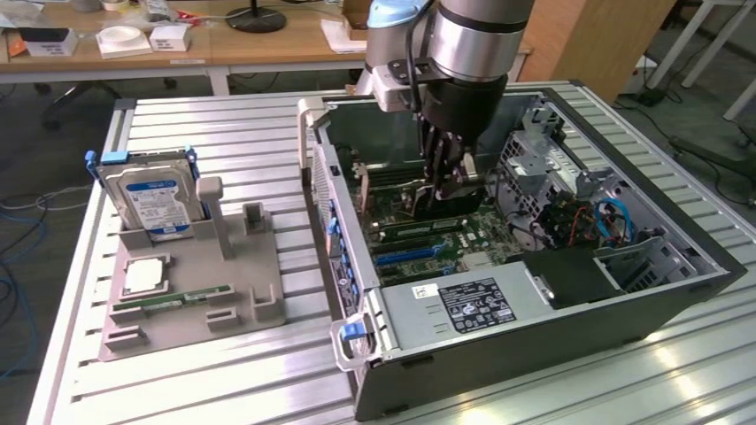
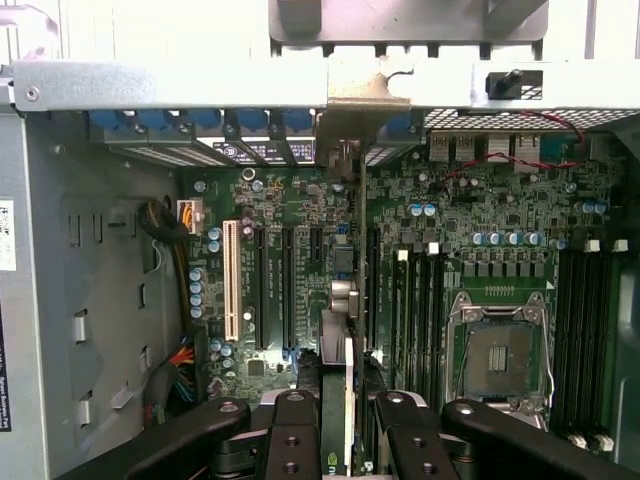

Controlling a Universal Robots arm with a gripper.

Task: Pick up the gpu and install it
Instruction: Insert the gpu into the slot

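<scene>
Inside the open computer case, we see the gripper lowered over the motherboard, its fingers drawn partway together and pinching the gpu. The card stands on edge, running straight ahead of the gripper, in line with the long expansion slots. We cannot tell whether it touches one. Well apart from the gripper, a hard drive stands on the counter.

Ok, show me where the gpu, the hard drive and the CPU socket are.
gpu [image 2: 340, 335], wrist view, its thin edge.
hard drive [image 1: 148, 202], exterior view, its blue label.
CPU socket [image 2: 500, 352], wrist view, middle of its contacts.
</scene>
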